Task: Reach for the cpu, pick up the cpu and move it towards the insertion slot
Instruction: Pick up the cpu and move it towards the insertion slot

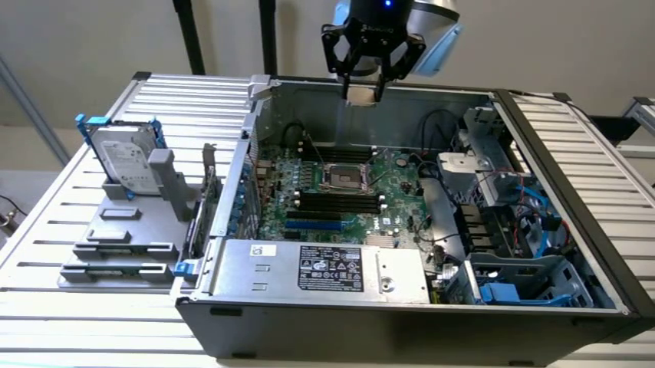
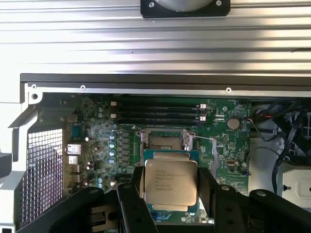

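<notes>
The claw (image 1: 366, 77) grips the cpu (image 2: 170, 182) by 2 opposite edges, holding it high above the insertion slot in the open computer case (image 1: 573, 199). The insertion slot (image 1: 343, 178) lies below on the green motherboard (image 1: 394, 192), about straight beneath the claw. To do this well, I judge the chip should stay level and square to the socket frame.

The claw (image 1: 364, 90) held the cpu (image 2: 170, 182) above the open case (image 1: 409, 322), over the insertion slot (image 1: 342, 178).
</notes>
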